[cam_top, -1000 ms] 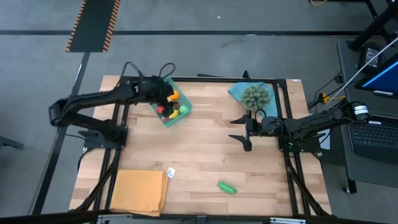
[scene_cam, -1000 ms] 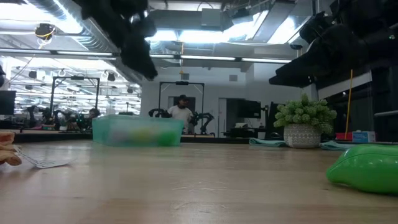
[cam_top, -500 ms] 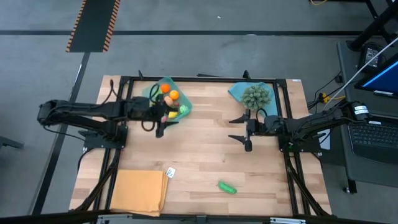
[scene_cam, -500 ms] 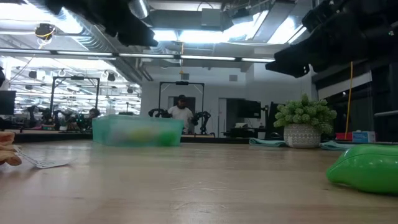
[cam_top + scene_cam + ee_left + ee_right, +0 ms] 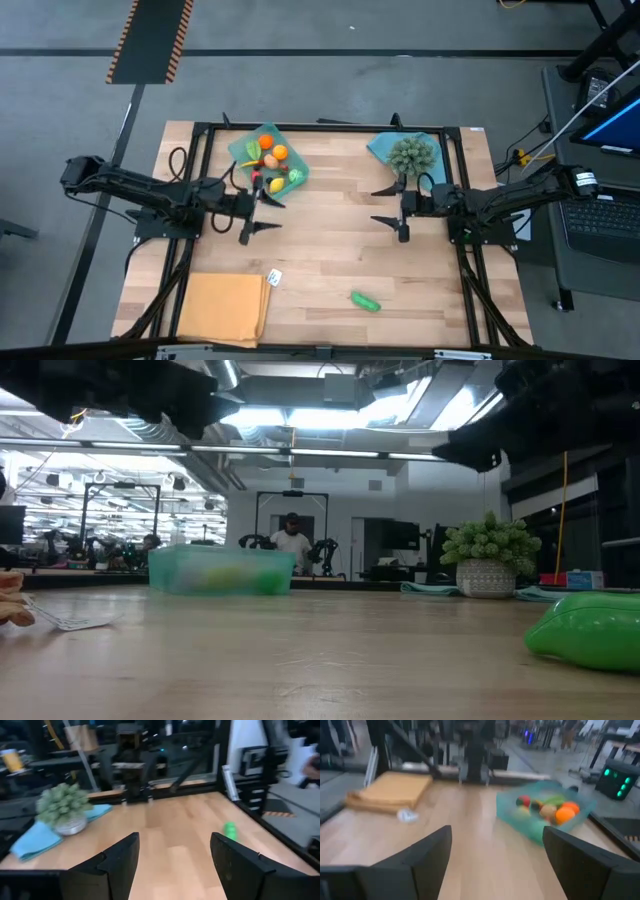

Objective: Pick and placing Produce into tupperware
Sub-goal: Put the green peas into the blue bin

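The teal tupperware tray (image 5: 268, 160) stands on the table's far left part, holding orange, yellow, red and green produce (image 5: 279, 153); it also shows in the low view (image 5: 220, 572) and right wrist view (image 5: 545, 816). One green produce piece (image 5: 365, 301) lies alone on the wood near the near edge, also in the low view (image 5: 590, 630) and left wrist view (image 5: 229, 830). My left gripper (image 5: 259, 217) hovers open just on the near side of the tray. My right gripper (image 5: 388, 206) hovers open at mid-table, on the near side of the plant.
A bushy grey-green plant in a pot (image 5: 411, 155) stands on a blue cloth (image 5: 383, 147) at the far right. An orange-tan mat (image 5: 223, 308) lies at the near left corner, with a small white-blue piece (image 5: 274, 277) beside it. Bare wood lies between the grippers.
My left gripper has drawn back from above the tray toward the table's near edge and turned. The tray's produce, partly covered by the gripper before, now shows almost in full. The right arm has stayed about where it was.
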You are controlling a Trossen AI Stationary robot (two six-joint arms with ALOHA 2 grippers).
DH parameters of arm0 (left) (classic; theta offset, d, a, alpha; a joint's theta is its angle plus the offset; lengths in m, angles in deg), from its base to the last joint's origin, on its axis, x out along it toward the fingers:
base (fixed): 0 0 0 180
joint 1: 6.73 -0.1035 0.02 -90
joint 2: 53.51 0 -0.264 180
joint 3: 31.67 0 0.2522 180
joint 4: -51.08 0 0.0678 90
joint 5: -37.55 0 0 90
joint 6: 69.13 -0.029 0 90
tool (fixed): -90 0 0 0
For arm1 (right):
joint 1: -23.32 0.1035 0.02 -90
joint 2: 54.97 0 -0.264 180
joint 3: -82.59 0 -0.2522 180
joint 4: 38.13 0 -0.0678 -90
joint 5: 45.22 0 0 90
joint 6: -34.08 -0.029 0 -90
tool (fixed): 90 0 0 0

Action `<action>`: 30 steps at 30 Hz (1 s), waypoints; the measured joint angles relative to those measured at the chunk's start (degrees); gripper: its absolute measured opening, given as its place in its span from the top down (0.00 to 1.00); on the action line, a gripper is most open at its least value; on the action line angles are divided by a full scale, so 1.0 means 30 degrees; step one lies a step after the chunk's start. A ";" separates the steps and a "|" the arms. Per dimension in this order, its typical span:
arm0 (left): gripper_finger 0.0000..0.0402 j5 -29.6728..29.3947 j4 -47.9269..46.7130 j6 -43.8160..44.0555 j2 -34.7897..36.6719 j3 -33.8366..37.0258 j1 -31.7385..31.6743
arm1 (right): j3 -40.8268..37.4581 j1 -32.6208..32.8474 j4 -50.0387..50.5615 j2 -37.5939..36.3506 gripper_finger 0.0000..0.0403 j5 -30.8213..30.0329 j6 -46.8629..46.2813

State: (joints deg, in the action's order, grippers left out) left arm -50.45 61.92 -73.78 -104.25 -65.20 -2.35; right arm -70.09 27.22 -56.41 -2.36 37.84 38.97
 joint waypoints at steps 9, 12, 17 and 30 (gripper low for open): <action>0.42 0.0044 0.0575 -0.0503 -0.0073 0.0532 0.1737 | 0.0522 0.0165 0.3822 -0.0550 0.23 0.1343 -0.0548; 0.41 0.0044 0.0574 -0.0373 -0.0073 0.0532 0.1861 | 0.2109 0.0636 0.7832 -0.0513 0.23 0.1348 -0.1260; 0.42 0.0043 0.0656 0.0153 -0.0080 0.0532 0.2250 | 0.5449 0.2341 1.3945 0.0268 0.23 0.1332 -0.3413; 0.42 0.0033 0.0678 0.0416 -0.0088 0.0532 0.3490 | 1.1953 0.9002 2.1613 0.6538 0.23 -0.2329 -1.0020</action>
State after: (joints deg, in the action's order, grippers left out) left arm -50.35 63.95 -72.53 -104.51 -63.61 8.12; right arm -34.23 54.23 8.43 17.25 30.85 8.91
